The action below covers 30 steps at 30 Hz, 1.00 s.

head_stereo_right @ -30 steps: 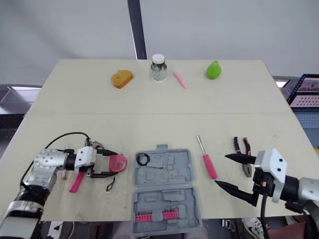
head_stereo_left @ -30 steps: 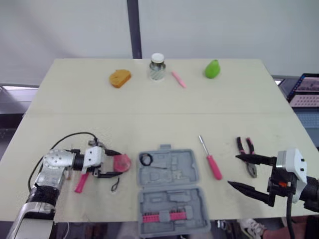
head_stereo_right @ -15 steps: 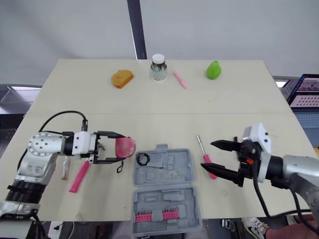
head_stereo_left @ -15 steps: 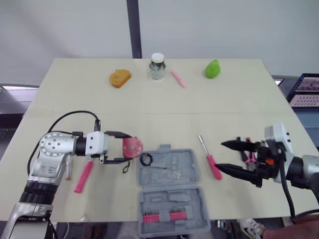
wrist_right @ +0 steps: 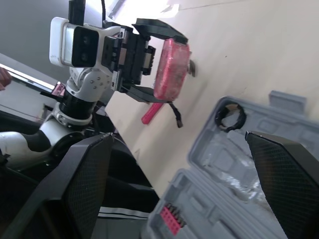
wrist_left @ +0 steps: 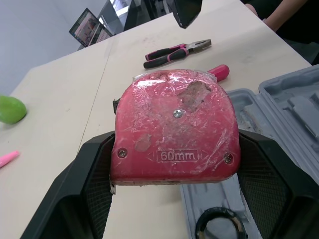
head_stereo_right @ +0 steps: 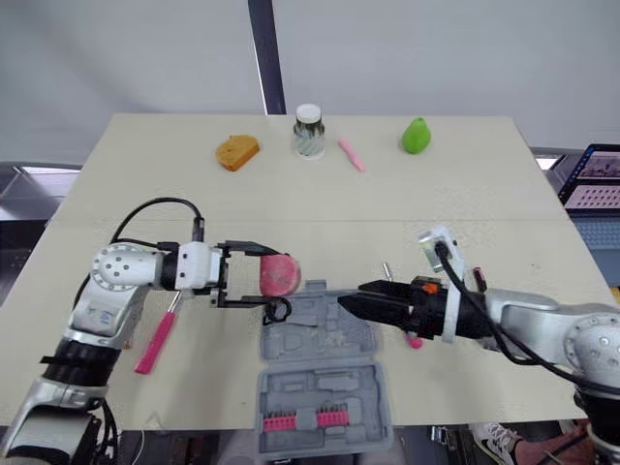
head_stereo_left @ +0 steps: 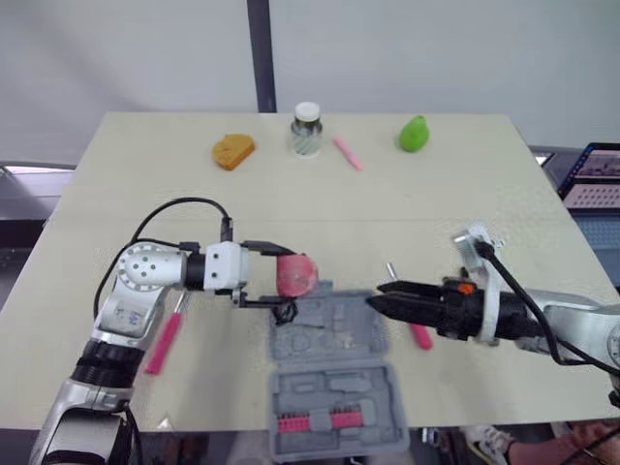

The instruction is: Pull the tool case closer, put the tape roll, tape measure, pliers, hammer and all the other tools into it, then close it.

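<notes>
Red tape measure (head_stereo_left: 295,274) clamped in the left end effector (head_stereo_left: 283,277) hangs above the far left corner of the open grey tool case (head_stereo_left: 334,392) at the tabletop's (head_stereo_left: 291,194) near edge, while the right end effector (head_stereo_left: 376,294), fingers spread, hovers over the case's far half.

Along the far edge of the pale table (head_stereo_left: 174,208) stand, from the robot's left to right, an orange bread-shaped piece (head_stereo_left: 233,152), a glass jar with a white lid (head_stereo_left: 306,130), a pink pen (head_stereo_left: 347,154) just beside it, and a green pear (head_stereo_left: 413,134), while an open laptop (head_stereo_left: 591,184) sits off the right edge.
</notes>
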Tool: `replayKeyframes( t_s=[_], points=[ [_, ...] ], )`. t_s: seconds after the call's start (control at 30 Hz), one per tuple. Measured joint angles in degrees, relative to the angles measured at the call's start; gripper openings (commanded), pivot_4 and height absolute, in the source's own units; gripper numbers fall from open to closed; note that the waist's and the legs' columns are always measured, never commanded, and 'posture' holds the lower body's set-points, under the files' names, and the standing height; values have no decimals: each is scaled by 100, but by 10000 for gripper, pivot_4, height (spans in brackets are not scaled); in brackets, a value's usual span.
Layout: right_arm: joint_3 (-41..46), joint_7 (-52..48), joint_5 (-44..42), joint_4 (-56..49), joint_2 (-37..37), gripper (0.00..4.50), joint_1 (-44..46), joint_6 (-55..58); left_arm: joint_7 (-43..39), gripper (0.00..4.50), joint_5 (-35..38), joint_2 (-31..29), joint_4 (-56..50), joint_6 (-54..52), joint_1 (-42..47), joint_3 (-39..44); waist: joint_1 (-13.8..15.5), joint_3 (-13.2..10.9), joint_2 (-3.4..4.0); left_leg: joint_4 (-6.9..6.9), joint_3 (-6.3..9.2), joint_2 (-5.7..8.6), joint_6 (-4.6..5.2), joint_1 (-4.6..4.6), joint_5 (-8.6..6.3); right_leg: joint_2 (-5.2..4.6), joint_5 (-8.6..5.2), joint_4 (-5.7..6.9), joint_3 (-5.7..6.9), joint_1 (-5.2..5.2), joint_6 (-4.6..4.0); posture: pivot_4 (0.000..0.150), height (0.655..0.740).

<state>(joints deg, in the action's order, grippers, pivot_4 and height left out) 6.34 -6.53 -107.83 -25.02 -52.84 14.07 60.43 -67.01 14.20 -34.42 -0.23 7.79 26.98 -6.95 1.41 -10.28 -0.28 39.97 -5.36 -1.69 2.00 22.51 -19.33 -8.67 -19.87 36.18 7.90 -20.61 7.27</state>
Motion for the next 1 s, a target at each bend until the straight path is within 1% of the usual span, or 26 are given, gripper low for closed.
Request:
replayKeyframes(
  t_s=[0.1,0.37,0.77,1.0],
  points=[
    [-272,378,-298,82,22,45000,156,-151,56,30298,-68,156,1,-40,139,-111,-2,0,-1,0,0,-2,0,3,0,2,0,-4,2,-1,0,1500,6950],
    [-842,818,-378,319,583,45000,545,-289,151,30298,-205,517,68,-52,539,-396,-6,0,0,2,1,-4,0,16,0,6,2,-11,6,-9,3,1500,6950],
    [-876,1236,-382,841,1077,45000,1035,-264,184,30298,-208,572,56,-205,544,-490,-3,0,0,8,8,-4,1,31,0,6,3,-12,14,-15,4,1500,6950],
    [-876,1353,-382,949,1233,45000,1065,-165,195,30298,-208,632,19,-278,550,-508,-7,0,0,13,3,-3,6,68,7,6,8,2,11,-59,6,1500,6950]
  ],
)
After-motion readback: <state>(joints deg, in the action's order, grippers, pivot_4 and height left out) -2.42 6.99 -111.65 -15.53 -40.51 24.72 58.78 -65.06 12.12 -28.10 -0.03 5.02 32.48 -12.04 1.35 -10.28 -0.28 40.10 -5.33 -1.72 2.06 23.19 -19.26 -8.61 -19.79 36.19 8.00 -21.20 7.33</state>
